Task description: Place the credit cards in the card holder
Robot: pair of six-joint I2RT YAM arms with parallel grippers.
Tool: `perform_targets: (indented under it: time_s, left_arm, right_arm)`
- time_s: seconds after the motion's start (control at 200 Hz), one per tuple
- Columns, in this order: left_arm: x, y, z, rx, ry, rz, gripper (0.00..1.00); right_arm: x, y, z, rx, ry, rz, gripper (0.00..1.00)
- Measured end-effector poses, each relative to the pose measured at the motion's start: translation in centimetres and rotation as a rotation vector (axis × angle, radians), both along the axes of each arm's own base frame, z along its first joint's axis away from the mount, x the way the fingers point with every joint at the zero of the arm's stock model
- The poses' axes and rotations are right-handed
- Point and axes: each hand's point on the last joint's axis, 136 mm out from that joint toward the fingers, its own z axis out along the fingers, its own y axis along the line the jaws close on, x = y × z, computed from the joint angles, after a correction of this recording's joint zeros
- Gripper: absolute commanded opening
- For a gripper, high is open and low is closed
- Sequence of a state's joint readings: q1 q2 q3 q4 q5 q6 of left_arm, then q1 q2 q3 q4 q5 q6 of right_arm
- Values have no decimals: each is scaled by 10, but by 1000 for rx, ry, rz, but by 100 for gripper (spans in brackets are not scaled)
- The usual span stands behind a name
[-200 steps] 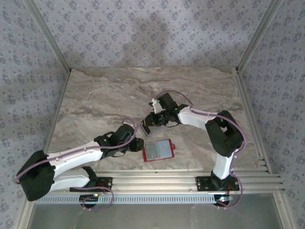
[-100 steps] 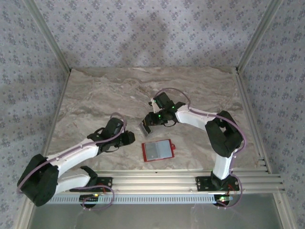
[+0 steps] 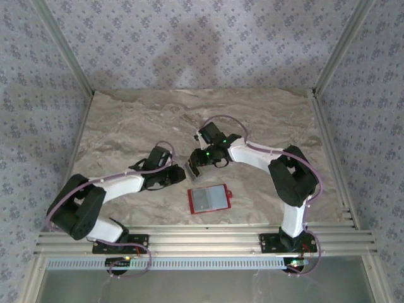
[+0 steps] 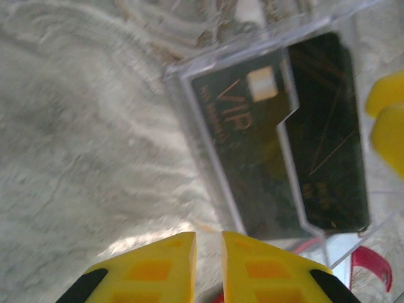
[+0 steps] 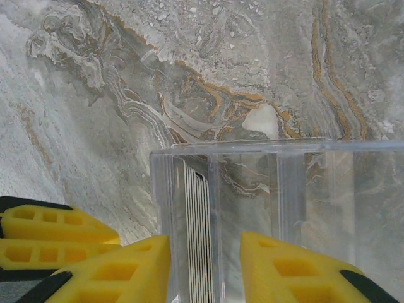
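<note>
Found the red card holder (image 3: 208, 199) lying open and flat near the front edge of the marble table (image 3: 126, 126), grey inside up. Just beyond it, saw the left gripper (image 4: 208, 246), fingers nearly together with only a slim gap and nothing between them, pointed at the clear box (image 5: 315, 189). Noted the dark credit cards (image 4: 252, 126) inside that box, apart from the holder. Saw the right gripper (image 5: 205, 246) with jaws apart, straddling the box's card section; could not tell whether pressing it.
</note>
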State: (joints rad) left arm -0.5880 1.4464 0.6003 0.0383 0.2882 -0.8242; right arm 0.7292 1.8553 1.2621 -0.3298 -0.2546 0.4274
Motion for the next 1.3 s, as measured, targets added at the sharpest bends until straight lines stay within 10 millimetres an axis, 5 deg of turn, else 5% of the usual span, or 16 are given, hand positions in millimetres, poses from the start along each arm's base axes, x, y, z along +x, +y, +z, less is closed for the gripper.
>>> perform_targets:
  time_s: [0.49,1.299]
  left_arm:
    - [15,-17,-23,-26,30,-20,18]
    - [16,-18,-23,-28,31,-22,17]
  right_arm:
    - [-14,11,-3,77,80,60,30]
    - [-18,10,-2,225,148,57,24]
